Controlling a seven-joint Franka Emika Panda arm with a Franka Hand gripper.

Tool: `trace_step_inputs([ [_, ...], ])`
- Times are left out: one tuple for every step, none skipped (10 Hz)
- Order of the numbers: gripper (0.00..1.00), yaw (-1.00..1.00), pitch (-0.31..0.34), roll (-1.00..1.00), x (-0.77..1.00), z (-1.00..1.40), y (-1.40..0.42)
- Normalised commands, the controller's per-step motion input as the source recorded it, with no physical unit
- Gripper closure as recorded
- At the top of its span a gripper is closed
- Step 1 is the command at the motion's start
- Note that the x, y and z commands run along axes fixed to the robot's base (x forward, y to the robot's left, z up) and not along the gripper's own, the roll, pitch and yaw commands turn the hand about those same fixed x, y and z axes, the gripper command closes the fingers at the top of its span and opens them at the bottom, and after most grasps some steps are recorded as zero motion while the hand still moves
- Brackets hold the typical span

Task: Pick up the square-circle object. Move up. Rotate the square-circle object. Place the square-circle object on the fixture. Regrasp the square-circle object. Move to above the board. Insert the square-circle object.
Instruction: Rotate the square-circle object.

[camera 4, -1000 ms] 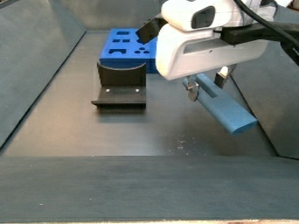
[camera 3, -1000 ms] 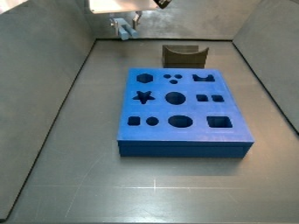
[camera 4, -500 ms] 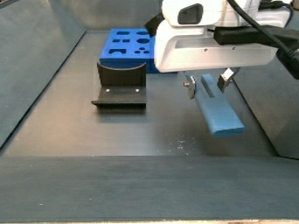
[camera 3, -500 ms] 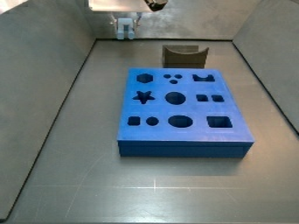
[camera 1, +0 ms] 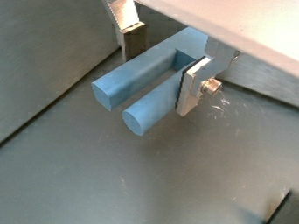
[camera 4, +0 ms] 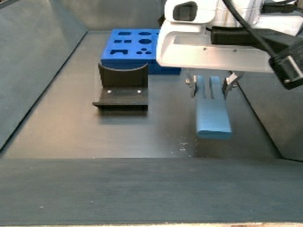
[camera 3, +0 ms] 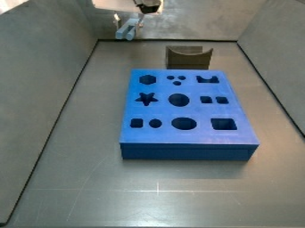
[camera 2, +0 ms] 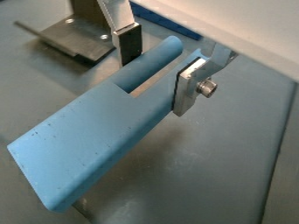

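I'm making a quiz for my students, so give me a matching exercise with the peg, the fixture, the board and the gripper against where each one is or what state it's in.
Things:
1. square-circle object
2. fixture
3. board
4. gripper

States:
A. bright blue slab lying flat, its shaped holes unfilled
B. shut on the peg, up off the floor
C. dark bracket standing on the floor, nothing on it
D. pale blue, held in the air between silver fingers

Pairs: 1-D, 2-C, 3-A, 4-B

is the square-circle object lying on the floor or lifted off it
Lifted. The gripper, beside the fixture, is shut on the square-circle object, which hangs clear of the floor in a side view.
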Motion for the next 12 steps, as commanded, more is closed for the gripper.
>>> trace_step_inputs([
  [1.00, -1.00, 0.000, 0.00, 0.01, 0.01, 0.00],
  [1.00, -1.00, 0.000, 0.00, 0.01, 0.01, 0.00],
  [1.00, -1.00, 0.000, 0.00, 0.01, 0.01, 0.00],
  [1.00, -1.00, 0.000, 0.00, 0.01, 0.01, 0.00],
  [1.00, -1.00, 0.000, 0.00, 0.01, 0.01, 0.00],
  [1.00, -1.00, 0.000, 0.00, 0.01, 0.01, 0.00],
  [1.00, -1.00, 0.000, 0.00, 0.01, 0.01, 0.00],
  [1.00, -1.00, 0.000, 0.00, 0.01, 0.01, 0.00],
  [1.00, -1.00, 0.000, 0.00, 0.01, 0.01, 0.00],
  [1.00, -1.00, 0.000, 0.00, 0.01, 0.01, 0.01],
  [1.00, -1.00, 0.000, 0.00, 0.01, 0.01, 0.01],
  [1.00, -1.00, 0.000, 0.00, 0.01, 0.01, 0.01],
])
